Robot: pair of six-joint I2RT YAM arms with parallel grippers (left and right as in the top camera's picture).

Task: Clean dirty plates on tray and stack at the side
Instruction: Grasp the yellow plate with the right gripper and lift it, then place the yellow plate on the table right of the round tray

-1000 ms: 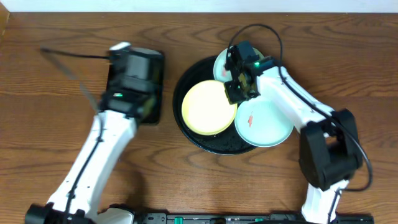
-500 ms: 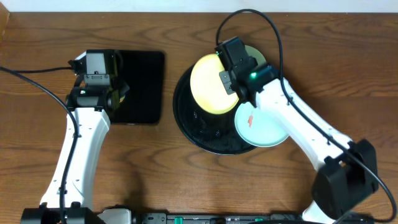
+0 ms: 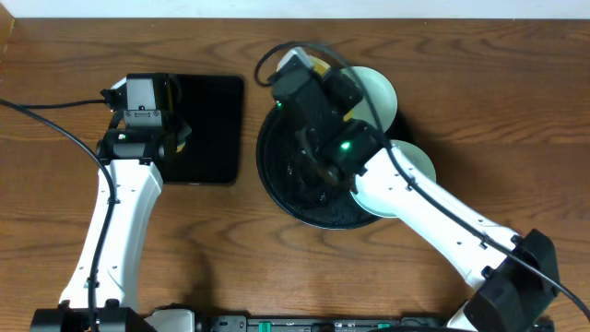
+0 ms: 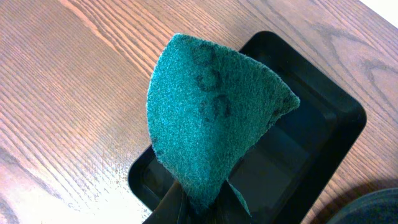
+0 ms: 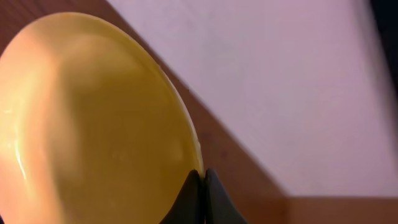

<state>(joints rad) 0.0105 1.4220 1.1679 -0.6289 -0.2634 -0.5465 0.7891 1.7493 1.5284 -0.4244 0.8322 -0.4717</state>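
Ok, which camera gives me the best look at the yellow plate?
Right wrist: the yellow plate fills the frame, its rim pinched by the right gripper. Overhead, the right arm hides all but a yellow sliver. Left wrist shows none of it, only the green scouring pad the left gripper holds.

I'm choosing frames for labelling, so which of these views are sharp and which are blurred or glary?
Overhead: evenly lit and crisp, wood grain on the table clear. Left wrist: sharp too, the green scouring pad showing its fibres, a faint sheen on the rectangular tray. Right wrist: soft throughout, the yellow plate and background blurred, a pale highlight near its left edge.
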